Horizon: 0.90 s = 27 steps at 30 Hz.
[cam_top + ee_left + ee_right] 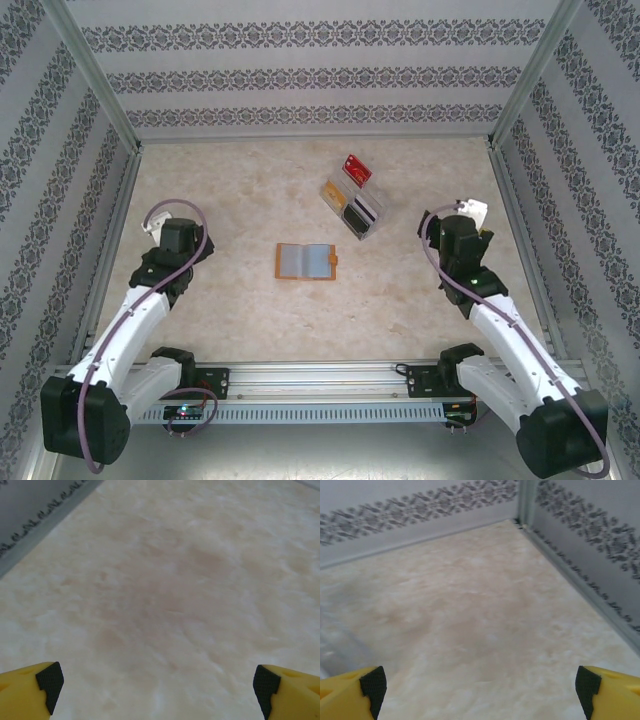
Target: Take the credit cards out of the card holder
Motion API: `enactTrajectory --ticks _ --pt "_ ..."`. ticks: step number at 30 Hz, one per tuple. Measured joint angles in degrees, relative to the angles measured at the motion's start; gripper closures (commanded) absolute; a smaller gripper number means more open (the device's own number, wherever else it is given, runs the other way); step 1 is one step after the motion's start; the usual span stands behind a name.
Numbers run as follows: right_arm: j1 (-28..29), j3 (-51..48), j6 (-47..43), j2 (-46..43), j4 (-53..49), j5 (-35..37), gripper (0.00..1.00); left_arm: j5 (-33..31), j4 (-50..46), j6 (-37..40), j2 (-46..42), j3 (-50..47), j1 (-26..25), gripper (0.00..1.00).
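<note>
The card holder (306, 262) lies open and flat mid-table, orange-tan with grey pocket pages and a small tab on its right side. Behind it, a dark credit card (362, 213) with a pale stripe rests in a clear tray (340, 190). My left gripper (158, 222) hangs over bare table well left of the holder; its yellow, black-padded fingers (50, 680) stand wide apart and the left gripper (157, 682) is open with nothing between them. My right gripper (470, 213) is to the right of the tray, and the right gripper (477, 685) is likewise open over bare table.
A red card (357, 170) lies at the tray's far end. Patterned walls with metal frame rails (100, 110) enclose the table on three sides. The right gripper faces the back right corner post (526, 502). A metal rail (320, 380) runs along the near edge between the arm bases.
</note>
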Motion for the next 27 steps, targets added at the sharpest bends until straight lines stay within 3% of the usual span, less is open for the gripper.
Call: enactTrajectory --ticks 5,10,16,27 --pt "-2.84 -6.49 -3.48 4.94 8.85 2.25 0.02 -3.37 12.63 6.14 0.33 -7.82 0.04 0.01" --pt "-3.52 -9.38 -7.04 13.20 19.85 1.90 0.02 -2.14 29.81 15.32 3.98 -15.08 0.55 0.01" --pt "-3.52 -11.15 -12.31 20.13 32.04 -3.06 0.02 4.48 45.00 22.47 12.68 -16.96 3.45 0.00" --pt "-6.32 -11.15 -18.78 28.68 47.32 -14.10 0.02 19.89 63.78 25.75 27.47 -16.92 9.09 0.00"
